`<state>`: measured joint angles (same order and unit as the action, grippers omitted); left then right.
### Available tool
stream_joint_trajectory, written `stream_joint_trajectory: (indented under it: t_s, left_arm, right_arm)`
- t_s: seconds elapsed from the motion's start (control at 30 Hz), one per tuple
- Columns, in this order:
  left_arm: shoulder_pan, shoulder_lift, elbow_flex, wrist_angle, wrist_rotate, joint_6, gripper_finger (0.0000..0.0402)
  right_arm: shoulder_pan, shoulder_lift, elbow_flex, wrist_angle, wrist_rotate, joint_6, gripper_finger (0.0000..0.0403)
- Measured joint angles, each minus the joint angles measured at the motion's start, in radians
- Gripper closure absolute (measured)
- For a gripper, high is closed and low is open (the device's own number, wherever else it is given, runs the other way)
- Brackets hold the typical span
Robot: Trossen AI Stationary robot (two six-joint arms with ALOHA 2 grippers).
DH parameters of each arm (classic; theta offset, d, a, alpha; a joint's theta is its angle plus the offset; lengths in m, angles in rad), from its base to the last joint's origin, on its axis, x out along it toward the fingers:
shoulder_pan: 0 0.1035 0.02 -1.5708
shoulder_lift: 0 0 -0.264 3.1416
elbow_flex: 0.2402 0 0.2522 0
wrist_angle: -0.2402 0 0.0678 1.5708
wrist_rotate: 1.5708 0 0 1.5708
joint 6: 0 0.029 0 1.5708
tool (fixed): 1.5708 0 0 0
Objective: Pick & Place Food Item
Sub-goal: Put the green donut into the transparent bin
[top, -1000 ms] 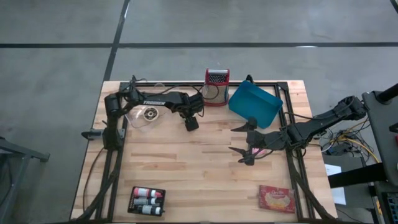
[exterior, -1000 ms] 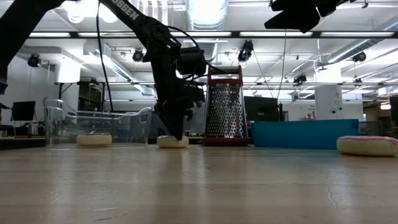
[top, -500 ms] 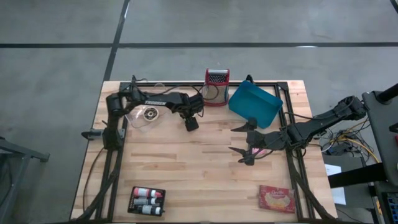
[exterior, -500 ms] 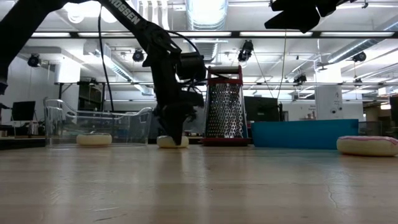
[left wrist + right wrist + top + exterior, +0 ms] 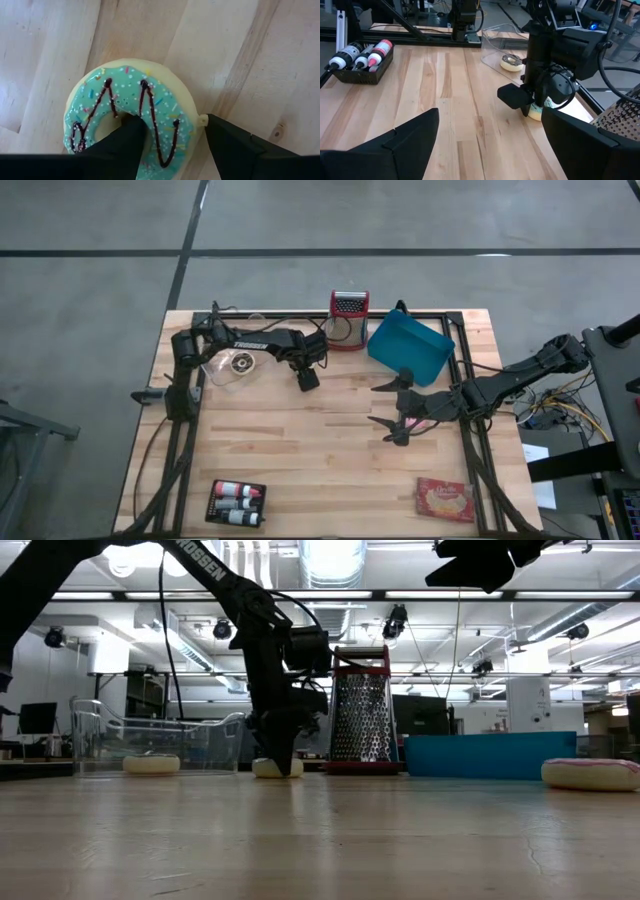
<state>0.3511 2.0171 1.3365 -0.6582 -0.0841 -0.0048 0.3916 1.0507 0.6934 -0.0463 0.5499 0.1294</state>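
A donut with teal icing and dark zigzag lines (image 5: 150,95) lies flat on the wooden table (image 5: 300,450), in front of the grater; it also shows in the low view (image 5: 268,769). My left gripper (image 5: 172,147) is open, down over it from above. One finger (image 5: 125,142) stands in the donut's hole and the other (image 5: 235,145) just outside its rim. My right gripper (image 5: 392,412) is open and empty, held high over the table's right part. A pink-iced donut (image 5: 590,773) lies on the table below it. My left gripper points down with the near side of the donut's ring (image 5: 175,125) between its two fingers, one inside the hole and one outside. The donut lies flat on the table. I cannot tell whether the fingers touch it.
A clear tub (image 5: 232,366) holding another donut stands at the far left. A metal grater (image 5: 348,320) and a blue bin (image 5: 410,348) stand at the far edge. A tray of bottles (image 5: 237,502) and a snack packet (image 5: 445,498) lie near the front edge.
My left gripper has gone down a little onto the teal donut. The donut has stayed where it was on the table.
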Motion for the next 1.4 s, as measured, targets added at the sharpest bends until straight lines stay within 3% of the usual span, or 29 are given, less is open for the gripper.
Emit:
stream_joint_trajectory:
  t_s: [0.3,1.2,1.4]
  left_arm:
    - [0.0,0.0,0.0,0.0,0.007,-0.001,0.0228]
    - [0.0,0.001,0.0,0.0,0.028,0.005,0.0256]
    - [0.0,0.001,0.0,0.0,0.032,0.005,0.0278]
  right_arm:
    - [0.0,0.0,0.0,0.0,0.0,-0.001,0.0059]
    - [0.001,0.0,0.0,0.0,0.0,0.0,0.0053]
    - [0.001,0.0,0.0,0.0,0.0,0.0,0.006]
